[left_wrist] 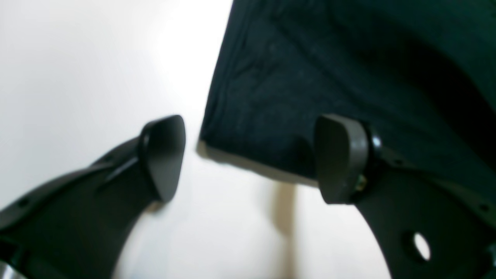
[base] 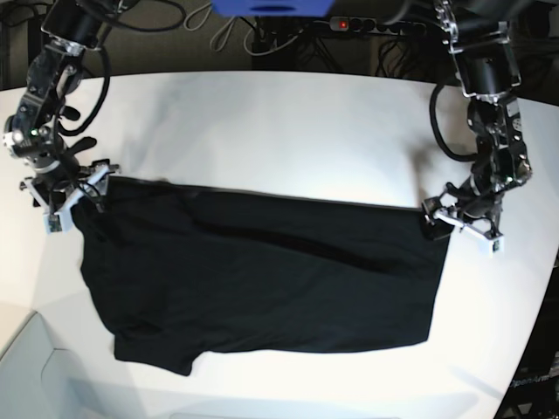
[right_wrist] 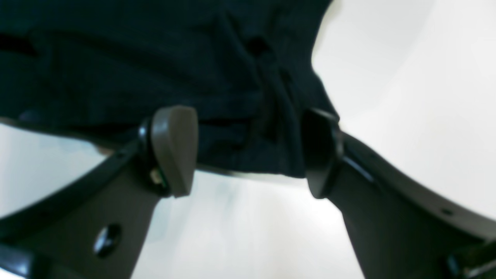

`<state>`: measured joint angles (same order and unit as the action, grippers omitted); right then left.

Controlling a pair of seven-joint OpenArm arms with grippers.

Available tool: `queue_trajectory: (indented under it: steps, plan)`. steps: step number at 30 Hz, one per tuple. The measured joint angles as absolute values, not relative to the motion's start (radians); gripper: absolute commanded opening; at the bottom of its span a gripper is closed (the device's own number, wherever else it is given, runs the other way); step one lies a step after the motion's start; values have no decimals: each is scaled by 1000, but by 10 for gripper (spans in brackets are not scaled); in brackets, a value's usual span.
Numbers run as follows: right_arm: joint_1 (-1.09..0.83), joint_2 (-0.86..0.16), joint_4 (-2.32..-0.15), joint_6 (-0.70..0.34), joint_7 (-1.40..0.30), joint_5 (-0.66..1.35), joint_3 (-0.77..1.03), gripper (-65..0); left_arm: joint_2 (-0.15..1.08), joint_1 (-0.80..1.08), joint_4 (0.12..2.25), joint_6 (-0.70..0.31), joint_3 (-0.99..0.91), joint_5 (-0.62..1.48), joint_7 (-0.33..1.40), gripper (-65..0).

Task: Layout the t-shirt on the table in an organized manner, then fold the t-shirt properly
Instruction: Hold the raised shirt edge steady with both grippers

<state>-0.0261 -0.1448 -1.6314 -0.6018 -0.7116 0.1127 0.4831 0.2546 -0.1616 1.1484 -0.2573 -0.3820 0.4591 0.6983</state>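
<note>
The black t-shirt (base: 262, 279) lies spread wide across the white table (base: 262, 122), with a sleeve at the front left and long creases along its far edge. At the shirt's far right corner (left_wrist: 271, 97), my left gripper (left_wrist: 252, 159) stands open, its fingertips (left_wrist: 164, 155) on either side of the corner and apart from the cloth. In the base view this gripper (base: 437, 223) sits by that corner. My right gripper (right_wrist: 248, 153) is open at the far left corner, with bunched cloth (right_wrist: 232, 77) lying loose between its jaws; in the base view it (base: 83, 196) shows at that corner.
Cables and a power strip (base: 349, 24) run behind the table's back edge, beside a blue object (base: 271, 7). The table's curved edge (base: 524, 349) drops away at the front right. A pale grey surface (base: 26, 367) sits at the front left.
</note>
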Motion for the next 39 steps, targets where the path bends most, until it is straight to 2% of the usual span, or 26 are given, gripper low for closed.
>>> queue_trajectory:
  steps: [10, 12, 14, 16, 19, 26, 33, 39]
  plan:
    - [-56, -133, -1638, -602, -713, 113, 483, -227, 254, -166, 1141, -257, -375, 460, 694, -161]
    - [-56, -133, -1638, -602, -710, 113, 483, -227, 254, -166, 1140, -257, -372, 460, 695, -228]
    - [-57, -133, -1638, -602, -710, 113, 483, -227, 254, -163, 1140, -258, -371, 460, 695, -336]
    - [-64, -133, -1638, -602, -709, 114, 483, -225, 254, -163, 1139, -258, -372, 456, 698, -418]
    - [-67, -133, -1635, -602, -711, 112, 483, -224, 254, -164, 1139, -258, -374, 458, 698, -504]
    - [-55, -164, -1557, -602, -704, 120, 479, -224, 254, -164, 1139, -258, -374, 460, 698, -650]
    - [-33, -218, -1403, -603, -550, 115, 479, -224, 255, -164, 1139, -258, -375, 460, 698, -647]
    - [-25, -239, -1320, -602, -513, 113, 482, -227, 255, -164, 1139, -258, -376, 460, 698, -648]
